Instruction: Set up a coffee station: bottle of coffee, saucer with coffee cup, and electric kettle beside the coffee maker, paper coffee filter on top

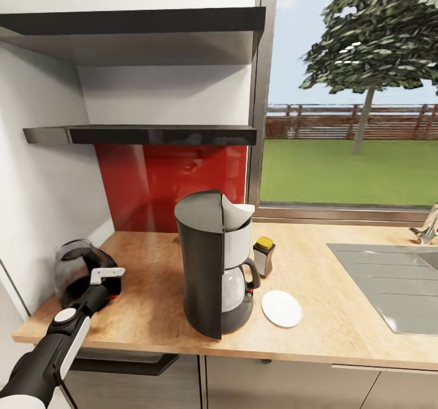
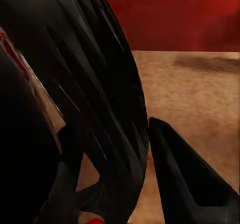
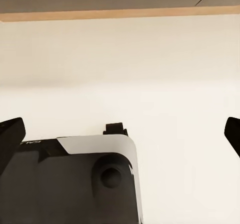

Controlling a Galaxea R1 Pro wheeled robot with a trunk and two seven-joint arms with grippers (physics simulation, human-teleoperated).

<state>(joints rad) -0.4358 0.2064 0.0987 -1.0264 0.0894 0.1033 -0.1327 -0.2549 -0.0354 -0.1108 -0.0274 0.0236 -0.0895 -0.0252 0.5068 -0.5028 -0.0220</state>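
Kettle (image 1: 82, 269) at the surface's (image 1: 152, 311) left end, left gripper (image 1: 106, 278) at its handle (jaw closure cannot be told); a loose hold risks tipping it.

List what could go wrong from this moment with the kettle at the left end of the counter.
1. The electric kettle sits near the countertop's left front corner; a nudge from the left gripper might push it off.
2. In the left wrist view the fingers stand apart around the kettle's handle, so the grip may be poor and slip.
3. Carrying it toward the coffee maker could knock the paper filter resting on top.
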